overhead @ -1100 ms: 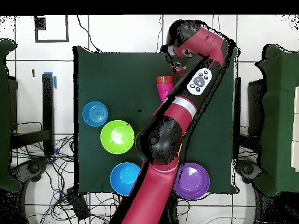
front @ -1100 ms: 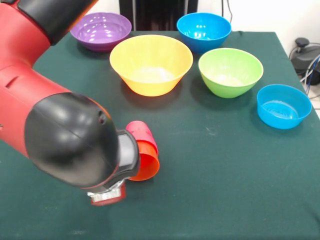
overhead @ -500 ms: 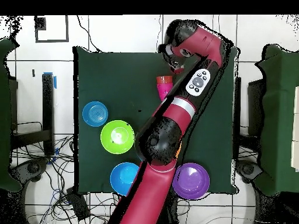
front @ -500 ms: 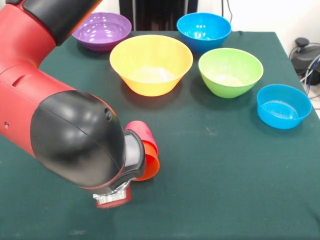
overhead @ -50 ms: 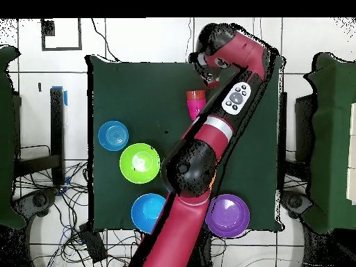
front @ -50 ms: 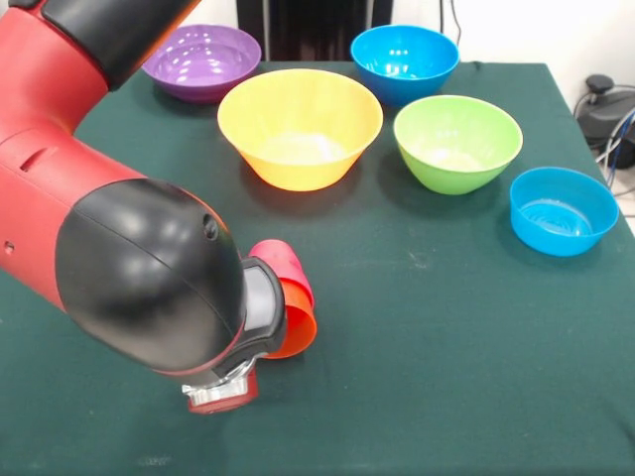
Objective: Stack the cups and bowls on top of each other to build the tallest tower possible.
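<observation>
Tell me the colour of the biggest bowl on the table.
Orange-yellow; the biggest bowl shows best in the front view.

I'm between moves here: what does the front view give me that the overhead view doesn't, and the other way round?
Only the front view shows the whole orange-yellow bowl; overhead, the arm covers it. It also shows the red-pink cup and orange cup lying on their sides, nested.

Only the overhead view shows the whole arm crossing the table, plus the floor and cables around it.

Both show the purple bowl, lime green bowl, two blue bowls and both cups.
</observation>
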You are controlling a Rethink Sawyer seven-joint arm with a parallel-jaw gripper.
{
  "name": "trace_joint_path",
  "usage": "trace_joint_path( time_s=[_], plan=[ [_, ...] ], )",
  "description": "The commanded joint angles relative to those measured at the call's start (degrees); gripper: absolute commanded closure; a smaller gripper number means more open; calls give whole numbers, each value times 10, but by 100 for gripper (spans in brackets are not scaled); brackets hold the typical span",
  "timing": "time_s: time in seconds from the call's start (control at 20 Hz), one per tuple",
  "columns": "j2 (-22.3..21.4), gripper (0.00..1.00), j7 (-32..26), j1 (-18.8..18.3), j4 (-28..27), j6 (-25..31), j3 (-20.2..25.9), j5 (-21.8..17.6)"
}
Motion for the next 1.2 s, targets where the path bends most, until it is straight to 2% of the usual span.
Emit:
trace_joint_path(
  time_s=[0.05, 0.35, 0.45, 0.85, 1.2],
  plan=[
    [10, 0, 3, -3, -39, 35, -13, -2],
    [8, 0, 5, -6, -41, 23, -10, 10],
    [-8, 0, 2, -13, -46, 36, -34, 23],
    [-28, 0, 1, -24, -52, 70, -72, 52],
    [-34, 0, -7, -26, -53, 82, -91, 72]
  ],
)
